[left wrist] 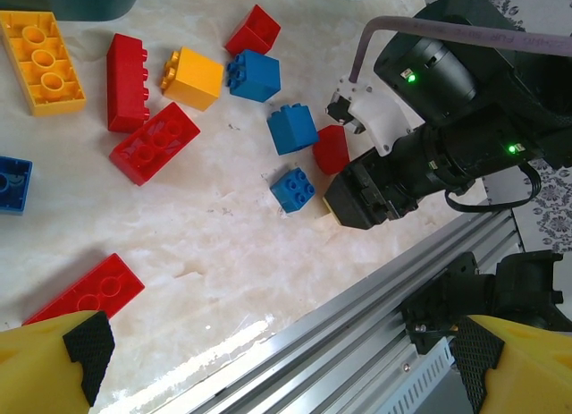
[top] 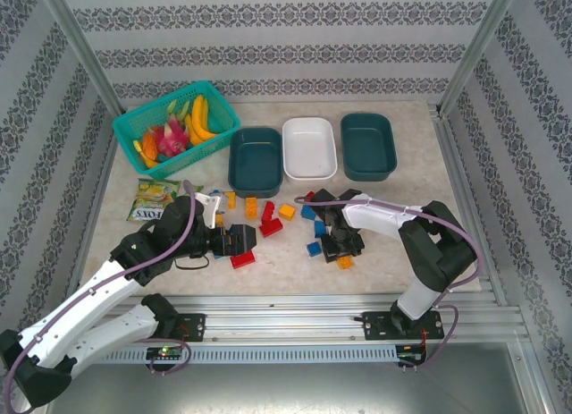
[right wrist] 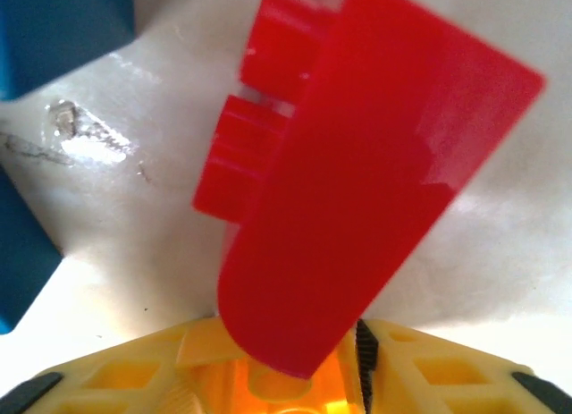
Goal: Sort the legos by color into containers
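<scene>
Brand lettering "FOX'S", only just legible, on the green-yellow sweet packet (top: 154,200).

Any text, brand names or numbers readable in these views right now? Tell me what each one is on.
"FOX'S": probable reading of the white lettering on the green-and-yellow plastic snack packet, lying on the table in front of the bright teal mesh basket.
The packet's smaller print is too small and blurred to read.
Nothing else legible.

A robot test cell: aluminium frame posts (top: 83,54) and patterned wall panels (top: 286,38) enclose the table (top: 286,273).
</scene>
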`<state>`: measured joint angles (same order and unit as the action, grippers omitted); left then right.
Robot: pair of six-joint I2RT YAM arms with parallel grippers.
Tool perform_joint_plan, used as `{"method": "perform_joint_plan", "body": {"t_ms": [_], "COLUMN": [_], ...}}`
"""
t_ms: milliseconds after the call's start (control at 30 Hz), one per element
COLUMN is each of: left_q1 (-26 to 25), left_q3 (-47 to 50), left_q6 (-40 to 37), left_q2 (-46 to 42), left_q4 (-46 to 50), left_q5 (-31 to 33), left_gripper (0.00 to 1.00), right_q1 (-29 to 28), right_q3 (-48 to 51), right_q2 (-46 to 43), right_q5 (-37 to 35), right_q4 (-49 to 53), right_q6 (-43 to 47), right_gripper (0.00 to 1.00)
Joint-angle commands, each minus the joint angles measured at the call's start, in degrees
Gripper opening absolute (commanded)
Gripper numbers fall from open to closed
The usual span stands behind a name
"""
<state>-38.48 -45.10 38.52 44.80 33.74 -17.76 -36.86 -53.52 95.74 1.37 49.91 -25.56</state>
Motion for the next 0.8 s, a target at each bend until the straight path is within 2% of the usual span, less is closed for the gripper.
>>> {"method": "perform_joint_plan", "body": {"t_ms": [0, 200, 300, 367, 500, 633, 767], "left_q1": [-1.15, -1.33, -1.34, -1.25, -0.56, 1.6, 3.87], "left_q3": [0.75, -1.3, -3.72, -5.55, -12.43, -19.82, -27.16], "left_q6": [1.16, 2.29, 4.12, 5.4, 6.15, 6.21, 6.21], "left_q2": [-0.06, 0.5, 2.7, 5.64, 15.72, 25.7, 34.03], "left_q4": [-2.27, -2.92, -4.93, -6.39, -6.98, -7.78, -10.38], "left_q5": [0.82, 2.16, 3.41, 4.28, 4.71, 3.65, 1.33], "left_gripper": [1.0, 1.0, 1.0, 1.0, 1.0, 1.0, 1.0], "right_q1": [-1.63, -4.28, -1.86, 1.68, 10.66, 19.37, 25.39], "right_q3": [-0.86, -5.13, -11.53, -16.73, -26.48, -36.39, -45.24], "right_q2": [-0.82, -9.75, -13.85, -14.03, -9.1, 1.36, 11.26], "right_q5": [-0.35, -1.48, -2.28, -2.43, -1.66, 0.4, 0.27], "right_q4": [1.09, 7.16, 10.45, 11.72, 9.69, 7.43, 6.26], "right_q6": [0.3, -2.2, -2.4, -1.23, 2.01, 3.1, 2.21], "right_gripper": [0.4, 0.34, 0.34, 0.34, 0.33, 0.33, 0.32]}}
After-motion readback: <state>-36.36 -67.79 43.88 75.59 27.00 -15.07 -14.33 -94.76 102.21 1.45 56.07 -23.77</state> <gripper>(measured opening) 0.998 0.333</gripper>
